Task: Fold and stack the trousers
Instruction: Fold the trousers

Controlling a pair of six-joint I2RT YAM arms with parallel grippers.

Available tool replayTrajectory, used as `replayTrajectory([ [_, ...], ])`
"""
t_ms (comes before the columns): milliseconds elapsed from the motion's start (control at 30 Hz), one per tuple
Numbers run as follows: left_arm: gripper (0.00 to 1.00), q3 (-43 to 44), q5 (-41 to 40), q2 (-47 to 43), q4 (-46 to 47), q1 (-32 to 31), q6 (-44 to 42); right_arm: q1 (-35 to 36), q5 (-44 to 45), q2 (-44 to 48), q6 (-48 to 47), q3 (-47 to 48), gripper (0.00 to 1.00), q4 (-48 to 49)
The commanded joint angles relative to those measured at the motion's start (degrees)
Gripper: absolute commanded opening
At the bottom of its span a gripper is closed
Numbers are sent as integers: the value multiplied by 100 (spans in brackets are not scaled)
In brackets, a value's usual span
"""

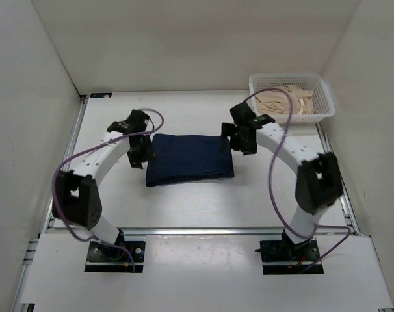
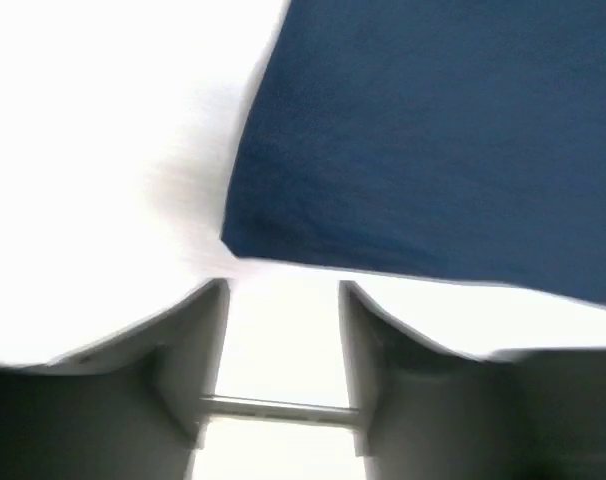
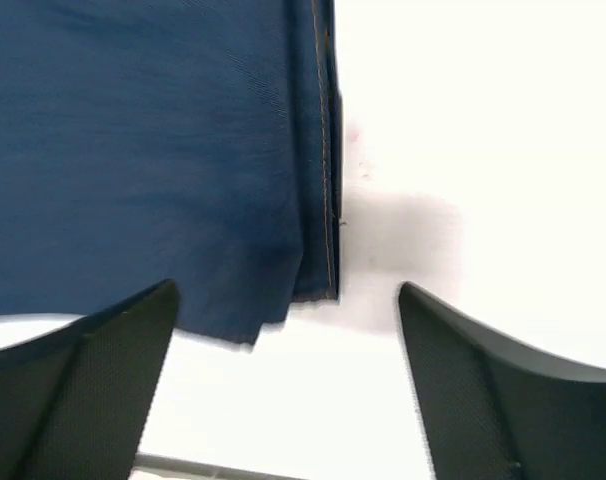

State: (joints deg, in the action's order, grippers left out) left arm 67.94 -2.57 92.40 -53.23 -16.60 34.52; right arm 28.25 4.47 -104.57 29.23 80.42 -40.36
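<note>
The trousers [image 1: 189,158] lie folded into a flat dark navy rectangle in the middle of the white table. My left gripper [image 1: 139,151] hovers just off their left edge. In the left wrist view the trousers [image 2: 433,140] fill the upper right, and the left gripper [image 2: 283,295] has its jaws partly apart over bare table, holding nothing. My right gripper [image 1: 241,139] sits at the trousers' right edge. In the right wrist view the right gripper [image 3: 283,300] stands wide open and empty, with the stitched hem corner of the trousers [image 3: 143,150] just ahead.
A white plastic basket [image 1: 319,112] with beige cloth [image 1: 285,101] in it stands at the back right corner. White walls close in the table on the left, back and right. An aluminium rail [image 1: 197,230] runs along the near edge.
</note>
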Motion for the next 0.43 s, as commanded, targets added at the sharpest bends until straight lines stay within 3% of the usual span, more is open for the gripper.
replayTrajectory([
  [0, 65, 1146, -839, -1073, -685, 16, -208, 102, 1220, 1385, -164, 132, 97, -76],
  [33, 100, 1395, -990, -1145, -854, 16, -209, 102, 1423, 1787, -164, 132, 99, -130],
  [200, 100, 2757, -1737, -1416, -1698, 130, -262, -100, 2996, 2809, 108, -114, 99, -841],
  [400, 100, 2751, -1598, -2164, -1428, 333, -262, -565, 3429, 3715, 83, -580, 98, -1194],
])
